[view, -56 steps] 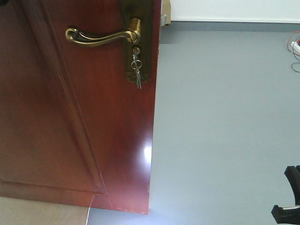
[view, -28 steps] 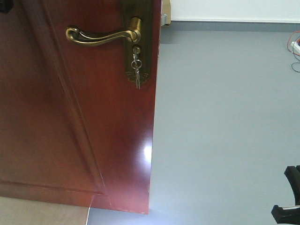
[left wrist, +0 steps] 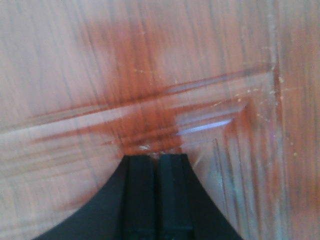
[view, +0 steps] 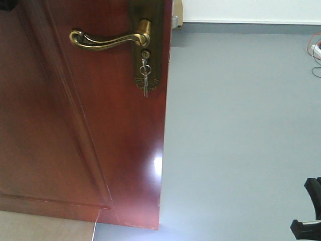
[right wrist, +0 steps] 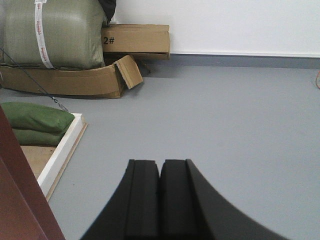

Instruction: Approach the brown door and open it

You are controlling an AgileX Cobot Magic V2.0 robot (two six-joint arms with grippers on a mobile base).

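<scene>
The left gripper [left wrist: 159,172] has its black fingers pressed together, their tips right up against the brown door [left wrist: 150,75], at a raised panel moulding. The right gripper [right wrist: 160,195] is likewise closed with nothing between its fingers, held over bare grey floor [right wrist: 225,115].

From the front camera the door [view: 75,125] fills the left half of the view, its free edge running from 12 o'clock to 6 o'clock. Near the top sits a brass lever handle [view: 108,39] on a dark backplate, with a bunch of keys [view: 145,75] hanging from the lock just below it. Beyond the edge, open grey floor [view: 241,125] reaches a white wall. A black fixture [view: 308,211] shows at 4 o'clock and loose cables [view: 315,52] at 2 o'clock.

In the right wrist view, green sacks [right wrist: 35,122] lie at 9 o'clock behind a white wooden frame [right wrist: 62,147]. Farther off, at 11 o'clock, a big taped green sack [right wrist: 52,32] rests on flattened cardboard [right wrist: 70,80], beside a cardboard box [right wrist: 136,41] marked "2#".
</scene>
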